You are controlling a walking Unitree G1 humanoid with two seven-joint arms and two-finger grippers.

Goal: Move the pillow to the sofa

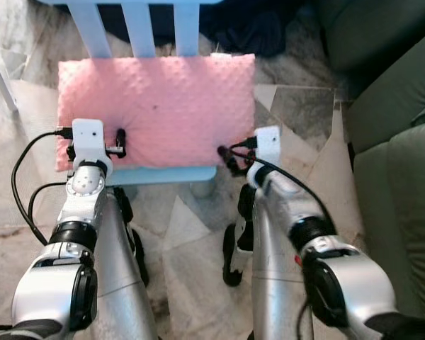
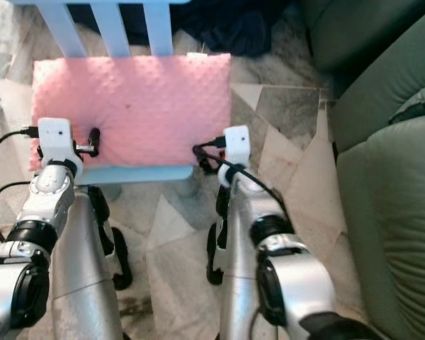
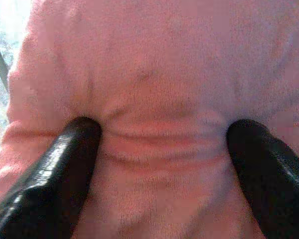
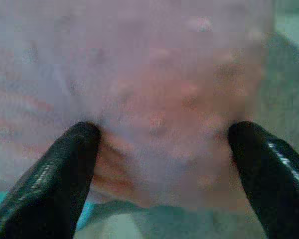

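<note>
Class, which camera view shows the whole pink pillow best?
The left eye view: the whole pillow lies on the light blue chair, edges visible. The right eye view matches it. Both wrist views give close-up fabric between black fingers.

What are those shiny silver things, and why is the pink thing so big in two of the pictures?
The silver things are a robot's two arms. The two wide pictures come from cameras in its head, looking down. Each arm ends in a gripper with two long black fingers. The other two pictures come from small cameras on its wrists, so they sit right up close.

The pink thing is a pillow. It lies on the seat of a light blue chair. The left gripper presses its open fingers into the pillow near one front corner, dimpling the fabric. The right gripper is at the other front corner, fingers spread on either side of the pillow's edge. A green sofa waits on the robot's right.
</note>
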